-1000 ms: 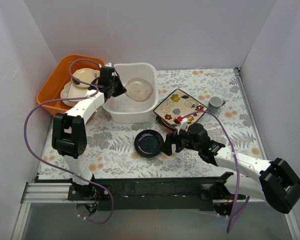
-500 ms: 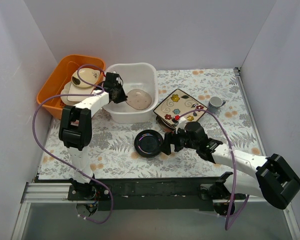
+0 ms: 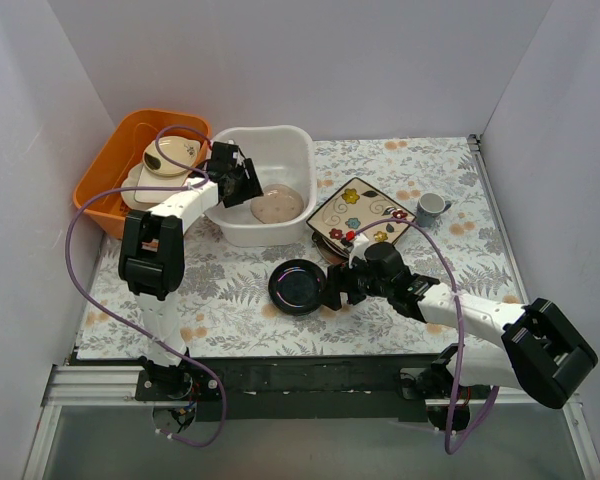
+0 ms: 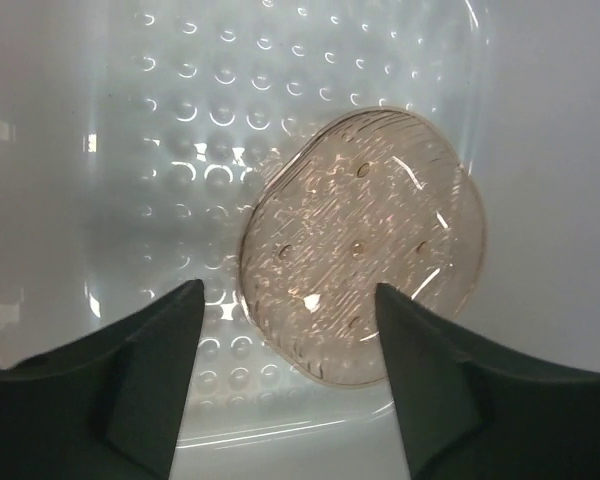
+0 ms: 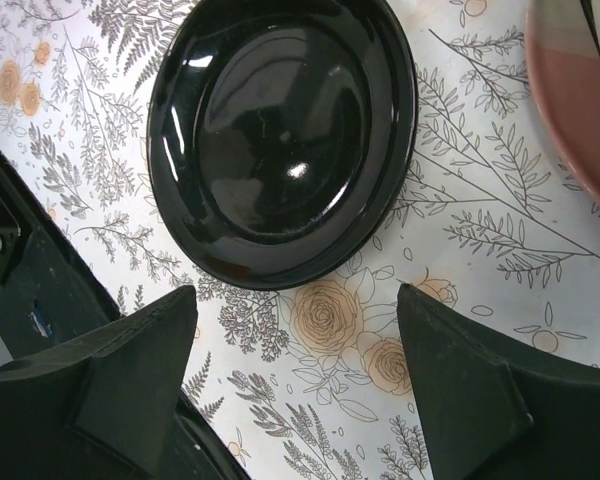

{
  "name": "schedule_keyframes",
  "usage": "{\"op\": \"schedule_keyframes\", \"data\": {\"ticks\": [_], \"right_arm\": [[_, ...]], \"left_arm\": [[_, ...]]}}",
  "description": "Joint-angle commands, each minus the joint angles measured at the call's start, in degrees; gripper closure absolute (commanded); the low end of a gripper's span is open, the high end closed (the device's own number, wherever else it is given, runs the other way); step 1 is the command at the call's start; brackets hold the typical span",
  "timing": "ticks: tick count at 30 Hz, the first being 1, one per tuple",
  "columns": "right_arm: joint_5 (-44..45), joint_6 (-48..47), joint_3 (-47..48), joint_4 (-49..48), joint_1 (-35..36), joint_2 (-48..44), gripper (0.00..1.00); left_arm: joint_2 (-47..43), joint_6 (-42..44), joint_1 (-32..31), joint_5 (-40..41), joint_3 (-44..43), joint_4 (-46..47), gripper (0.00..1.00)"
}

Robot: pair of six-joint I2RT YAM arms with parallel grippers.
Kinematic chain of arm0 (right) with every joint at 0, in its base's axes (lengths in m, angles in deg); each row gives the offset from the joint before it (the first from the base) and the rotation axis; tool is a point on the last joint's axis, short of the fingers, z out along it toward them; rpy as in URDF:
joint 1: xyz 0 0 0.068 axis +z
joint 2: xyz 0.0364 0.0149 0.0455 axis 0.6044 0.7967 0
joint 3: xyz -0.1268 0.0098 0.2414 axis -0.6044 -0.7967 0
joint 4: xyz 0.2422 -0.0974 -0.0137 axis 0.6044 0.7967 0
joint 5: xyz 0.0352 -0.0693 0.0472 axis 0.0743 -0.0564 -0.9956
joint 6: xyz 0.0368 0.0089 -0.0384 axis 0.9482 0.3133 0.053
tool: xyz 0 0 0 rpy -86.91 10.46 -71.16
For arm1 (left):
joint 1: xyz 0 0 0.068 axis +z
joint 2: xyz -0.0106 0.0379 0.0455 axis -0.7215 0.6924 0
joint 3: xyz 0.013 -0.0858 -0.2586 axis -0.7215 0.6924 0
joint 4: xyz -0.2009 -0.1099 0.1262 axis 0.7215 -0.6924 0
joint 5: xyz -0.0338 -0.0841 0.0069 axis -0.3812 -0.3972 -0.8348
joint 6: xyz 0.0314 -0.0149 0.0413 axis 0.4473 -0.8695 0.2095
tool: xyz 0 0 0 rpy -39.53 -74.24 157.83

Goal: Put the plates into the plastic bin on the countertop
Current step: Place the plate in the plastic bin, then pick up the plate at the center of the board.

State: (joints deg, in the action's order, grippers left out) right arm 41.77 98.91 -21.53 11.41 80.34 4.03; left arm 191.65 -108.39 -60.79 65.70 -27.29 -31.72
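Left wrist shows glossy pink-cream round plate [image 4: 365,245] inside white bin [image 4: 180,120].

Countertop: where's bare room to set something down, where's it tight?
Bare: leaf-printed white countertop between the white plastic bin and the near edge, left of the small dark glossy round plate; also the far strip behind the small grey cup. Crowded: around the cream square floral plate, where the right pincer sits beside the dark plate.
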Motion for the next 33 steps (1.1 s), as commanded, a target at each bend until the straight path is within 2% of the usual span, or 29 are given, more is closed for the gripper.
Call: {"op": "schedule_keyframes", "data": {"ticks": [1,3,7,16,22,26,33], "right_arm": [[1.7,0.8,2.4,0.2,0.2,-0.2,0.13],[2.8,1.3,2.1,0.6,0.2,-0.6,0.16],[4.2,2.0,2.0,0.2,0.2,-0.6,0.2],[4.1,4.7,3.0,-1.4,0.2,4.1,0.33],[4.8,5.8,3.0,-2.8,0.2,4.8,0.37],[5.8,7.2,3.2,-3.5,0.2,6.5,0.46],[4.8,9.9,3.2,-6.7,0.2,10.6,0.54]], "left_arm": [[-2.2,2.0,-1.2,1.2,-2.8,-1.4,0.25],[-3.9,2.4,-2.6,3.9,-2.8,-1.4,0.15],[-6.7,3.1,-3.9,6.4,-2.7,-1.0,0.02],[-12.0,3.3,-4.6,5.8,-1.9,-0.7,0.02],[-18.9,3.4,-6.2,5.8,2.3,-0.3,0.02],[-22.9,2.7,-6.9,3.2,5.1,-0.1,0.02],[-28.5,1.5,-7.1,0.7,10.7,0.1,0.02]]}}
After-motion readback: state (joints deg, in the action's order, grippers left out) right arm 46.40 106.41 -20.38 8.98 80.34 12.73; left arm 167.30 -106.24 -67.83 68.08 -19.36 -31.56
